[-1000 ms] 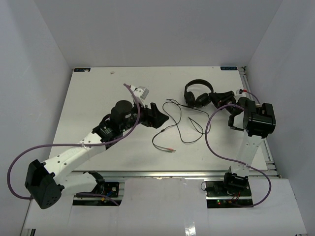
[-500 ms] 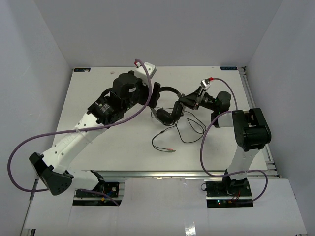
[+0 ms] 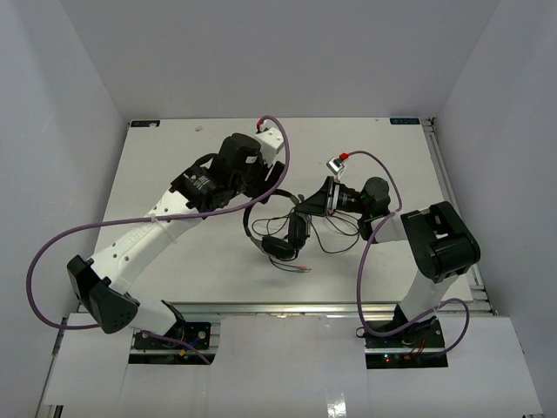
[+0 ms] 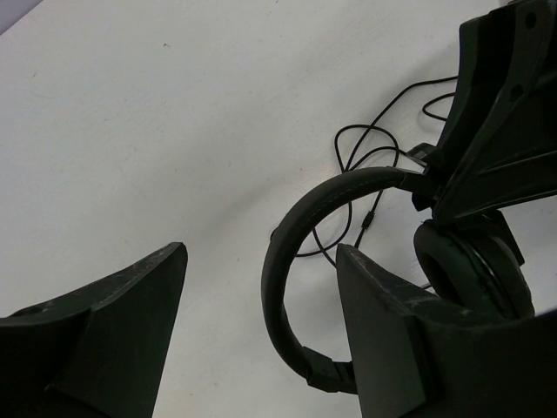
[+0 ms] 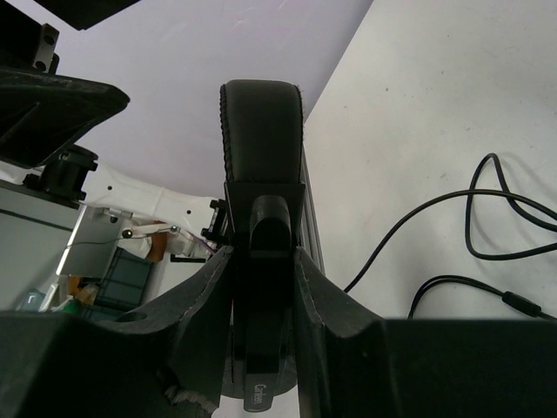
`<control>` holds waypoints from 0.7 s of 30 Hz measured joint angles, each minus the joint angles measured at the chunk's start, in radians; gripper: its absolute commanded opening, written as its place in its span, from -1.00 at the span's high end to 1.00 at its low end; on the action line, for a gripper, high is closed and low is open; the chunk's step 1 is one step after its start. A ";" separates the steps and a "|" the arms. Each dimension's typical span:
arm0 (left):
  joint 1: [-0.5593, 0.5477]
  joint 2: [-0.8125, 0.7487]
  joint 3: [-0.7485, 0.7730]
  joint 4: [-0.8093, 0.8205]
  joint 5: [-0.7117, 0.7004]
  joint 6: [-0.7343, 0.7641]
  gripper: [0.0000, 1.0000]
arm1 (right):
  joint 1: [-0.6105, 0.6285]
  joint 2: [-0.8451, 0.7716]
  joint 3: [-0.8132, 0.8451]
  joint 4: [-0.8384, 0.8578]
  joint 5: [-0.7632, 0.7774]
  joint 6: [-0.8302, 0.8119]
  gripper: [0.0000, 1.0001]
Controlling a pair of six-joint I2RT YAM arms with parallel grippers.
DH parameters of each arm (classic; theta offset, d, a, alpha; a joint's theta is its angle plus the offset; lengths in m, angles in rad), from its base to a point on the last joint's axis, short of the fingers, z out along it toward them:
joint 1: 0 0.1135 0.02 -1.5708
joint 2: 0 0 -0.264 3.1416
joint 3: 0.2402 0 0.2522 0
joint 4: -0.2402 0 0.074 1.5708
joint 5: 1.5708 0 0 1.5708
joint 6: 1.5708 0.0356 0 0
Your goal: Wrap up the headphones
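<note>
**Headphones held steady for the second hand**

The right hand (image 5: 261, 252) is clamped on the headband of the headphones (image 3: 278, 247) over the middle of the desk (image 3: 174, 174), probably to steady them. The left hand (image 4: 261, 252) stands apart around the headband. The cable (image 5: 470, 213) lies loose, not yet wrapped.
</note>
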 measured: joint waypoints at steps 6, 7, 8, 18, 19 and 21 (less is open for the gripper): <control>0.000 -0.004 -0.071 -0.006 -0.004 0.031 -0.52 | 0.016 0.000 0.000 0.000 0.012 -0.018 0.85; 0.000 -0.004 -0.083 -0.007 -0.002 0.035 -0.52 | 0.019 0.000 0.000 0.000 0.012 -0.019 0.85; 0.000 -0.006 -0.096 -0.009 0.001 0.039 -0.52 | 0.021 0.000 0.000 0.000 0.012 -0.021 0.85; 0.000 -0.013 -0.152 -0.016 0.021 0.069 -0.38 | 0.030 0.000 -0.008 0.000 0.016 -0.030 0.85; 0.000 -0.013 -0.152 -0.016 0.020 0.072 -0.30 | 0.032 -0.002 -0.013 0.000 0.018 -0.030 0.85; 0.000 -0.011 -0.152 -0.016 0.020 0.075 -0.27 | 0.036 -0.006 -0.021 0.000 0.020 -0.030 0.85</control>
